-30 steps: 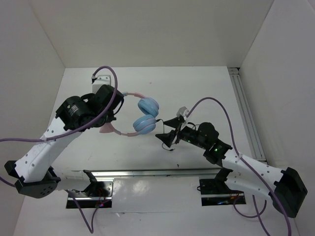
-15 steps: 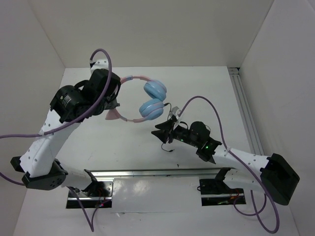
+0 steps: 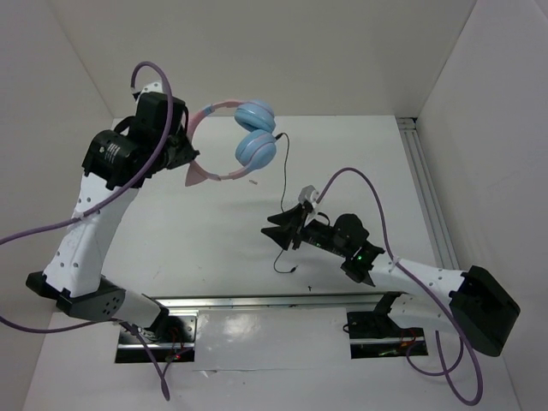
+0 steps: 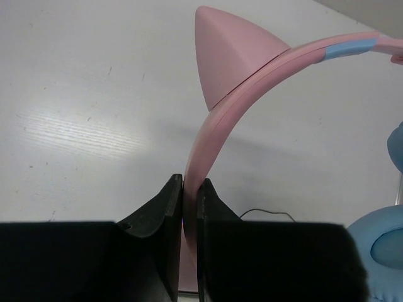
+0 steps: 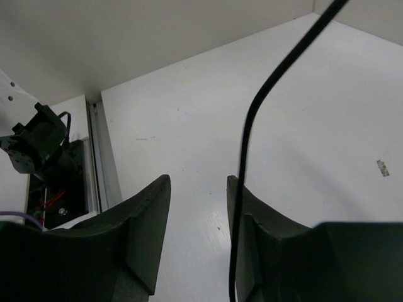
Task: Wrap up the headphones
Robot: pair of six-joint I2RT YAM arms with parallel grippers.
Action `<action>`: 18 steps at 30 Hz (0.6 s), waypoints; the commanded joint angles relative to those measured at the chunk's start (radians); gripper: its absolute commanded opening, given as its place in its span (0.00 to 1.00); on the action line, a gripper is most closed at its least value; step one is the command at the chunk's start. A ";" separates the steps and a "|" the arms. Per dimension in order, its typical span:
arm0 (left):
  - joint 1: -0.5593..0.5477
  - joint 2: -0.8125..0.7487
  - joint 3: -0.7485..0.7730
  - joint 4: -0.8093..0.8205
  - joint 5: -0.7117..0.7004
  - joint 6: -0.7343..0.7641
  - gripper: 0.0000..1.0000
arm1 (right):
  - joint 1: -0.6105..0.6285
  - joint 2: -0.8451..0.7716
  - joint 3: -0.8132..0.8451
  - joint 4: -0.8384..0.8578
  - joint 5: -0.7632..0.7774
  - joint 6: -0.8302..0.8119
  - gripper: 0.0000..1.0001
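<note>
The headphones hang in the air at the back left, with two light blue ear cups [image 3: 256, 133] and a pink headband [image 3: 214, 106] with a cat-ear point [image 3: 199, 176]. My left gripper [image 3: 185, 145] is shut on the headband [image 4: 214, 126], and the pink band is pinched between its fingers [image 4: 189, 185]. One ear cup [image 4: 378, 245] shows at the right edge. The thin black cord [image 3: 283, 167] drops from the cups to my right gripper [image 3: 274, 233] and trails onto the table. That gripper [image 5: 198, 182] stands open, with the cord [image 5: 252, 126] running along the inner face of its right finger [image 5: 245, 214].
An aluminium rail [image 3: 428, 197] runs along the right side of the white table. Another rail [image 3: 257, 301] lies across the near edge by the arm bases. White walls close in the left, back and right. Purple cables loop off both arms.
My left arm has lifted the headphones up and toward the back wall. The right gripper's jaws have narrowed, and the cord now stretches from the cups down past them.
</note>
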 commanded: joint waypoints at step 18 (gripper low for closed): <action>0.147 0.057 0.103 0.197 0.191 -0.163 0.00 | -0.012 0.146 -0.071 0.326 -0.127 0.139 0.45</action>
